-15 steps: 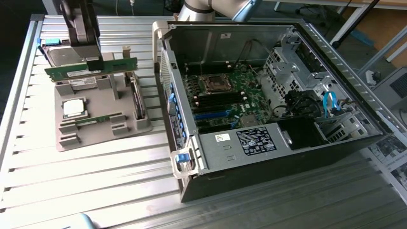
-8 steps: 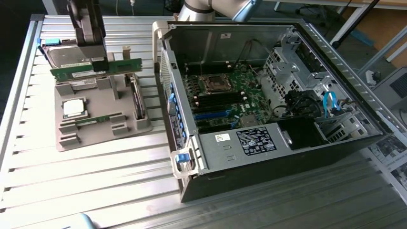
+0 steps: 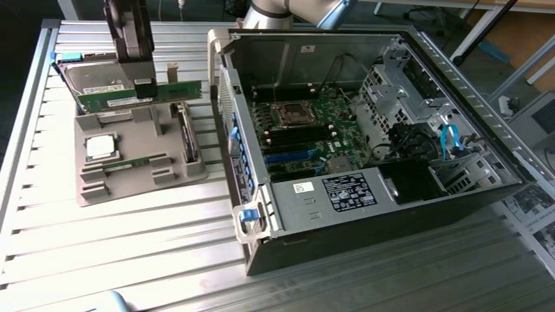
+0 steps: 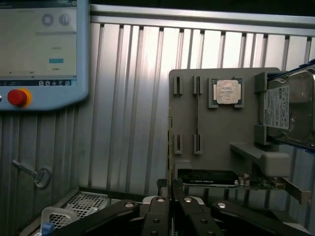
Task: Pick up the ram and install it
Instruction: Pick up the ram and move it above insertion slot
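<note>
Black two-finger gripper [image 3: 145, 91] narrow, pinched on long thin green circuit-board ram stick [image 3: 104, 99] near its middle. Stick level, held above grey moulded holder tray [image 3: 130, 187], which lies below gripper. Second green ram stick [image 3: 134, 164] seated in tray slot, near square silver CPU chip [image 3: 100, 147]. Open black computer case [image 3: 364, 218] well apart from gripper, toward exterior view's right.

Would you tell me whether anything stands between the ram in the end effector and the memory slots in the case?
A side wall of the computer case rises between the held ram and the black memory slots on the motherboard. The case is open on top, and nothing visible covers the slots.
</note>
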Robot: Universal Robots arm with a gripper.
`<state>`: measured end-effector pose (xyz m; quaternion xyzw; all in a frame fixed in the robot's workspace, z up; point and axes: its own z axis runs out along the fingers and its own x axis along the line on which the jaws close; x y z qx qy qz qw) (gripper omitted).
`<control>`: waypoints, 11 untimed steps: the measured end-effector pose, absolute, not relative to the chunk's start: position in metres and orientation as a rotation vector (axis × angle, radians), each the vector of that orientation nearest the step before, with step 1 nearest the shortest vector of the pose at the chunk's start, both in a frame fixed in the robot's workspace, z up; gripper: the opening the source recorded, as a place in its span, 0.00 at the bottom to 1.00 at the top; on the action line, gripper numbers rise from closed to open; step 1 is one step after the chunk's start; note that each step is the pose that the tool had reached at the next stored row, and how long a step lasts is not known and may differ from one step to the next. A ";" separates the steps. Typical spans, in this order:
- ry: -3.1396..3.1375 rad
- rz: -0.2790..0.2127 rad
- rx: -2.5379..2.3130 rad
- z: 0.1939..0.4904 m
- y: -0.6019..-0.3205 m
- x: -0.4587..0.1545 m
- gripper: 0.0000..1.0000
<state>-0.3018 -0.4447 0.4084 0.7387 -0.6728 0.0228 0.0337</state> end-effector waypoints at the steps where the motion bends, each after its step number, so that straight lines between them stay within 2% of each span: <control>1: -2.069 0.072 2.271 0.408 -0.445 -0.301 0.13; 11: -2.056 0.102 2.251 0.408 -0.445 -0.292 0.13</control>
